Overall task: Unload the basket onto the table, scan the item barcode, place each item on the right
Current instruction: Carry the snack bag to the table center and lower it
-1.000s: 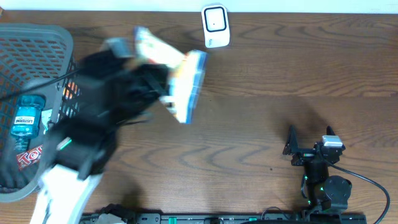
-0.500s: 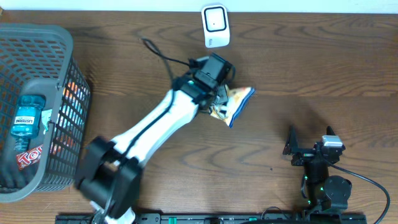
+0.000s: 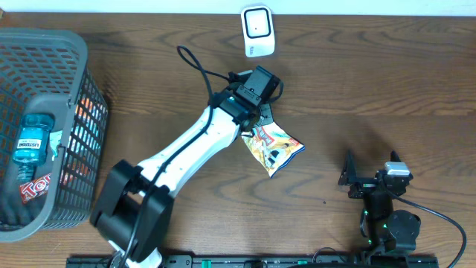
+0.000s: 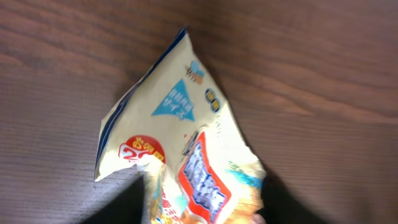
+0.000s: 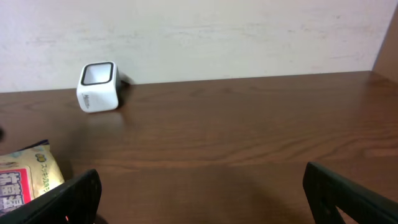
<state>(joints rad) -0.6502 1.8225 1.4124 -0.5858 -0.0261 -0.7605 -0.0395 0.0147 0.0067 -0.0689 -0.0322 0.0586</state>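
The item is a yellow and orange snack bag (image 3: 274,147) with a blue edge, held above the wooden table right of centre. It also fills the left wrist view (image 4: 186,143) and shows at the left edge of the right wrist view (image 5: 25,180). My left gripper (image 3: 256,120) holds the bag's near end, its fingers apart on either side of that end (image 4: 202,214). The white barcode scanner (image 3: 258,31) stands at the table's far edge (image 5: 98,86). My right gripper (image 3: 370,165) rests open and empty at the front right (image 5: 208,199).
A grey mesh basket (image 3: 44,37) stands at the left, holding a blue mouthwash bottle (image 3: 31,138) and a red packet (image 3: 33,186). A black cable (image 3: 195,65) loops from the left arm. A pale wall runs behind the table's far edge.
The left arm swung from the basket toward the centre with the bag. The bag still hangs from the left gripper, now lower, and the left fingers have spread.
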